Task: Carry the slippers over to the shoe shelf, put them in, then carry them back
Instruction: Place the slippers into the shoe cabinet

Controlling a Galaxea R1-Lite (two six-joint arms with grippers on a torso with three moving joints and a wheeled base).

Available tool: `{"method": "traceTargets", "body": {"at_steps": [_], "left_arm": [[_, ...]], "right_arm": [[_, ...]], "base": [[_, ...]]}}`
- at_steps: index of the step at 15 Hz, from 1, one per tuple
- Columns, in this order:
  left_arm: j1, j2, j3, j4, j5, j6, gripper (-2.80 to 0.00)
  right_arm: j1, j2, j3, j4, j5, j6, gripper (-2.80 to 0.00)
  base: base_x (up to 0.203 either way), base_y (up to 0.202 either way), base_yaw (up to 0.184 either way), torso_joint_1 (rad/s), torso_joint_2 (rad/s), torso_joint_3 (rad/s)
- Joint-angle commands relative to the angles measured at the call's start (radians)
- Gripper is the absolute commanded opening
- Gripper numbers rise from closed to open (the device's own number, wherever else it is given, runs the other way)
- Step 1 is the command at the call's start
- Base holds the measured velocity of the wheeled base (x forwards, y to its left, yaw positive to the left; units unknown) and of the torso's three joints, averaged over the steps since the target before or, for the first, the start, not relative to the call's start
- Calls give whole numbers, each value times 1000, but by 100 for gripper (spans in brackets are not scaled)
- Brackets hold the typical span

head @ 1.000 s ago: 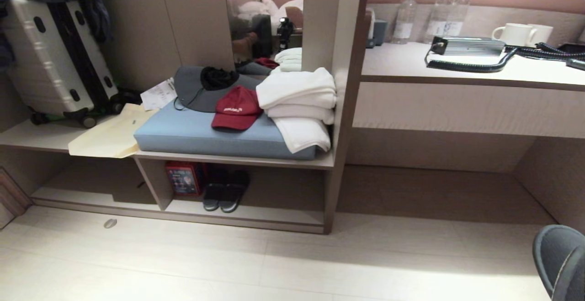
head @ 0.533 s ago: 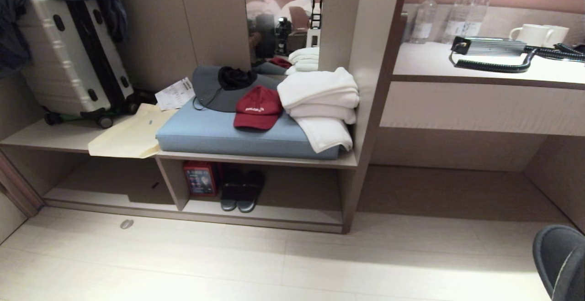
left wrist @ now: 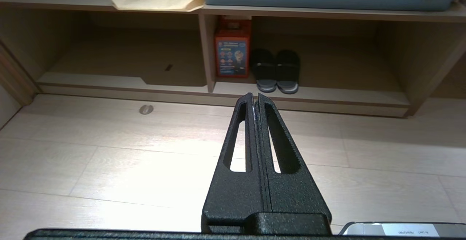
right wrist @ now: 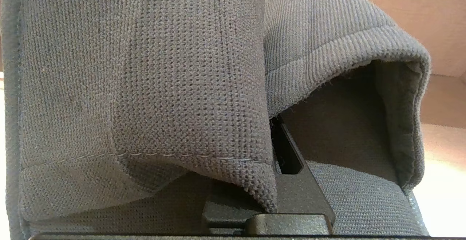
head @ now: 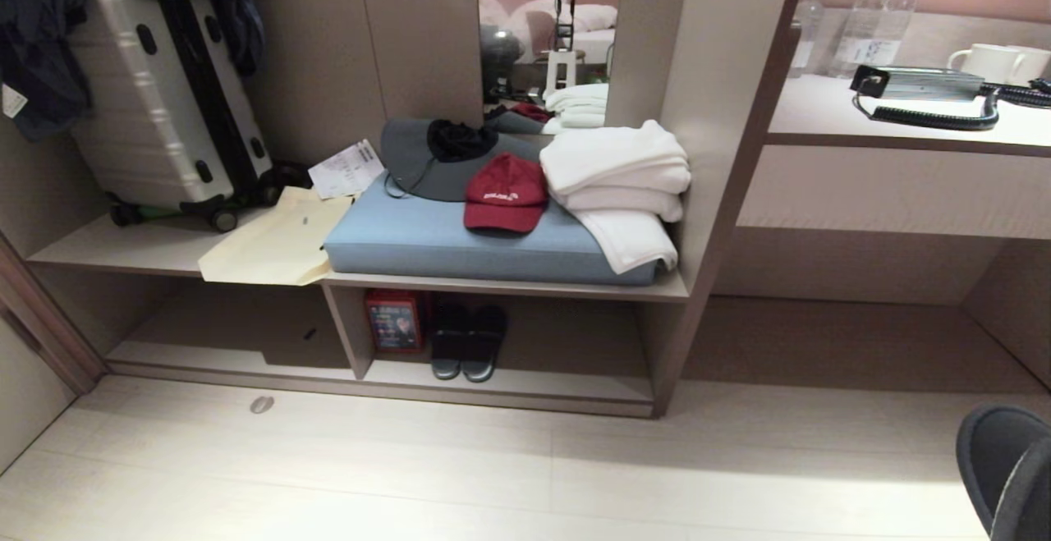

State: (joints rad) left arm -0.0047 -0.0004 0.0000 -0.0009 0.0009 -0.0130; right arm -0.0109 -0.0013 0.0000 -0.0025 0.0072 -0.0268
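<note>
My right gripper is shut on the slippers, a pair of dark grey knit slides. Their toe bands hang over its fingers and fill the right wrist view. One slipper shows at the head view's bottom right corner, above the floor. The shoe shelf is the low beige cubby unit under the bench, ahead and to the left, with a vertical divider. My left gripper is shut and empty, held above the floor and pointing steeply down.
Another pair of dark slides and a red box stand in the right compartment. On the bench lie a blue cushion, a red cap, white towels and a suitcase. A desk counter is at the right.
The whole head view has shifted right, so the camera has moved. The slipper at the bottom right corner keeps its place in the view, and nothing on the shelf has moved.
</note>
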Motion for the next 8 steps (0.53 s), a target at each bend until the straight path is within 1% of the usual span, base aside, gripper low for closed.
{"method": "traceTargets", "body": {"at_steps": [1,8], "left_arm": [[0,0,2,1,1,-1,-280],[0,0,2,1,1,-1,-280]], "right_arm": [[0,-2,2,-1,0,-1,-280],[0,-2,2,-1,0,-1,-280]], "base": [[0,190,-2,2,2,11],[0,194,-1,4,3,4]]}}
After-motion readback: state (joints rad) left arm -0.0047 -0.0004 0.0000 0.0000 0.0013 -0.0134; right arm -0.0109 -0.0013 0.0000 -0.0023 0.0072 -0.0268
